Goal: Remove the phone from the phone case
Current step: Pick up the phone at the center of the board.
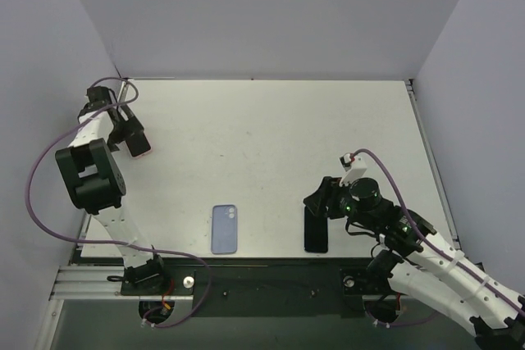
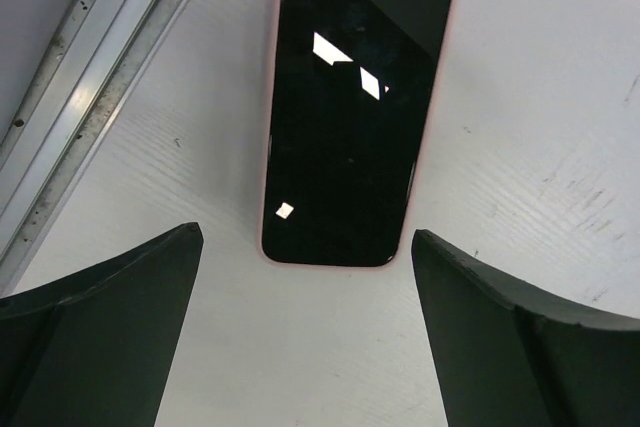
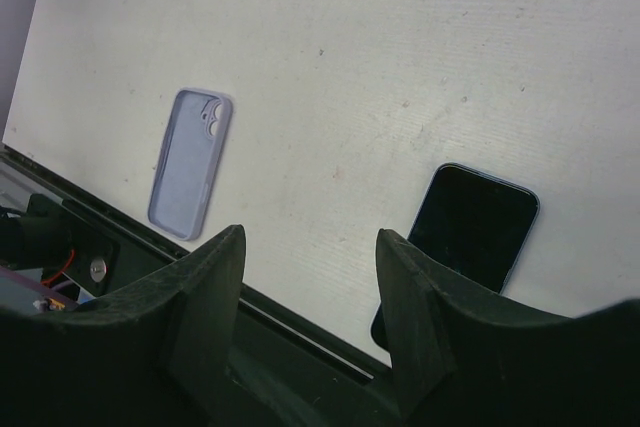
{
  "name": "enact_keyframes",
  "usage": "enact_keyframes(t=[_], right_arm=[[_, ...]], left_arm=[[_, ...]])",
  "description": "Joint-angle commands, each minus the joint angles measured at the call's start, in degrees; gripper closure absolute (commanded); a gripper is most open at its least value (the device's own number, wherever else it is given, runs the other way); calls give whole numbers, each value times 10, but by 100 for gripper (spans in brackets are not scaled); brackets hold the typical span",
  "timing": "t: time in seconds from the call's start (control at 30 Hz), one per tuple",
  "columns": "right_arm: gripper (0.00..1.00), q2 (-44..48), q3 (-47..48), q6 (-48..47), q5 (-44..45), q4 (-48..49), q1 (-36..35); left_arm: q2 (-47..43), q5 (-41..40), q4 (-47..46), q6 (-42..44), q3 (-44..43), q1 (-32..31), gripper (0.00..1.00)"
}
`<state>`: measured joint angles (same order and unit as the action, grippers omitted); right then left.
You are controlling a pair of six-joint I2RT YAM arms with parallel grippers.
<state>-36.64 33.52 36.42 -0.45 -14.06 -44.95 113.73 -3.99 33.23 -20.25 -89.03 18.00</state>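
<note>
**A:** Where do the phones lie on the white desk (image 1: 271,137)?

**B:** A pink-cased phone (image 2: 350,117) lies screen up at the far left of the overhead view, under the tip of the left arm. A bare dark phone (image 1: 316,229) lies flat at the lower right. A lavender phone case (image 1: 224,229), which appears to be empty, lies at lower centre, well apart from the bare phone.

**A:** And the fingers?

**B:** The left fingers (image 2: 120,327) are spread wide and hold nothing. The near end of the pink-cased phone sits just between their tips, touching neither. The right fingers (image 3: 210,287) are parted with nothing between them, near the upper end of the bare dark phone.
</note>
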Motion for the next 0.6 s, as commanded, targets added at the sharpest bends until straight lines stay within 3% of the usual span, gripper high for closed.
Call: enact_keyframes(t=[0.0, 0.3, 0.57], right_arm=[[50, 8, 7, -21, -36, -7, 26], [50, 0, 10, -32, -82, -5, 77], [50, 12, 2, -32, -108, -6, 106]], left_arm=[[-5, 23, -9, 21, -10, 12, 3], [3, -39, -11, -36, 8, -26, 3], [37, -39, -38, -56, 22, -14, 3]])
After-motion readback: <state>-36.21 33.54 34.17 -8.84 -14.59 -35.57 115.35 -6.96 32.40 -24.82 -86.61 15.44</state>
